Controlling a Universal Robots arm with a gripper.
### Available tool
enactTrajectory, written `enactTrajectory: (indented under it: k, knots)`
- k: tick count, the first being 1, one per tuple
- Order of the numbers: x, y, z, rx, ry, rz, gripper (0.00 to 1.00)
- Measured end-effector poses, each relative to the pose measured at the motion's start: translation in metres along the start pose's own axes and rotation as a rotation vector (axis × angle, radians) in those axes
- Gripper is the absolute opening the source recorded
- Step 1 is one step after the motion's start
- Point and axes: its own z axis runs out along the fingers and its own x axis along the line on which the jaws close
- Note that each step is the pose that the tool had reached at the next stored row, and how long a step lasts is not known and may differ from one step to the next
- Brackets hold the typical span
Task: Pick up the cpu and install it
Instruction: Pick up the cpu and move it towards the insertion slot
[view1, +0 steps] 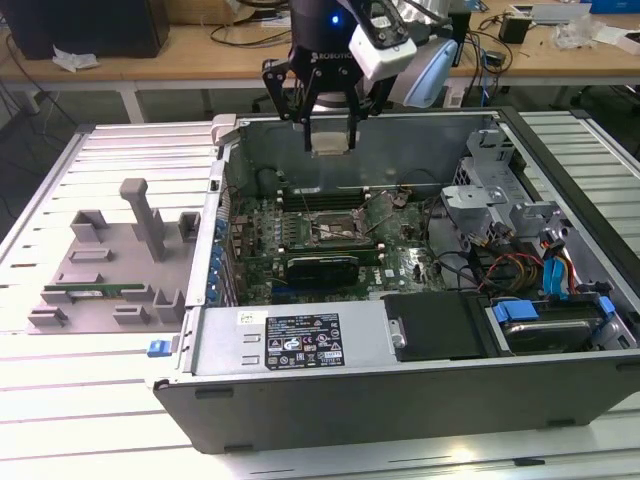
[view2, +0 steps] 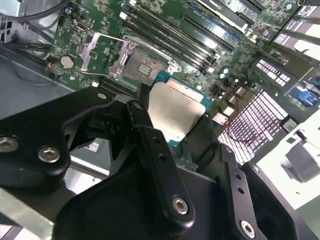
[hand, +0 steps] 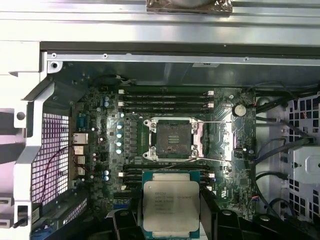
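**Exterior view.** The gripper (view1: 329, 146) hung over the far wall of the open computer case (view1: 300, 345), well above the socket (view1: 335, 232) and behind it. Its fingers were drawn in on the cpu (view1: 330, 138) and pinched two opposite edges. The chip hung clear of everything. A grey fixture tray (view1: 100, 265) lay outside the case, well away from the socket on the exterior view's left.

**Second wrist view.** The cpu (view2: 176, 112) sat between the black fingers (view2: 147, 130), metal top showing and its green rim on the side toward the socket (view2: 145, 67). The socket lay uncovered, with its hinged metal frame (view2: 97, 50) swung open beside it.

**First wrist view.** The cpu (hand: 171, 202) was apart from the socket (hand: 172, 137), with a bank of memory slots (hand: 165, 172) between them.

**Risks (judgement).**
- The grip was on thin edges only, so a slip or tilt could drop a corner onto the socket contacts and bend them.
- I could not tell the chip's keying from these views. A wrong rotation would stop it seating.
- The fingers reach past the chip's outline and could catch the open frame or the slots beside the socket.

**Edges and room.** Memory slots flanked the socket on two opposite sides, and the open frame (hand: 220, 140) took a third. Straight above the socket the air was open. The case walls stood well back from it.
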Motion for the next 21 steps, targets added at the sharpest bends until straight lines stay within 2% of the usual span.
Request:
enactTrajectory:
  k: [4, 6, 16, 21]
  knots:
    - [-0.0011, -0.0003, 0.0086, 0.0023, 0.0001, 0.0, 0.55]
    - [-0.0022, -0.0006, 0.0156, 0.0037, 0.0001, 0.0, 0.55]
    - [-0.0052, -0.0006, 0.0355, 0.0081, 0.0015, 0.0, 0.55]
    - [-0.0051, 0.0018, 0.0482, 0.0099, 0.004, 0.0, 0.55]
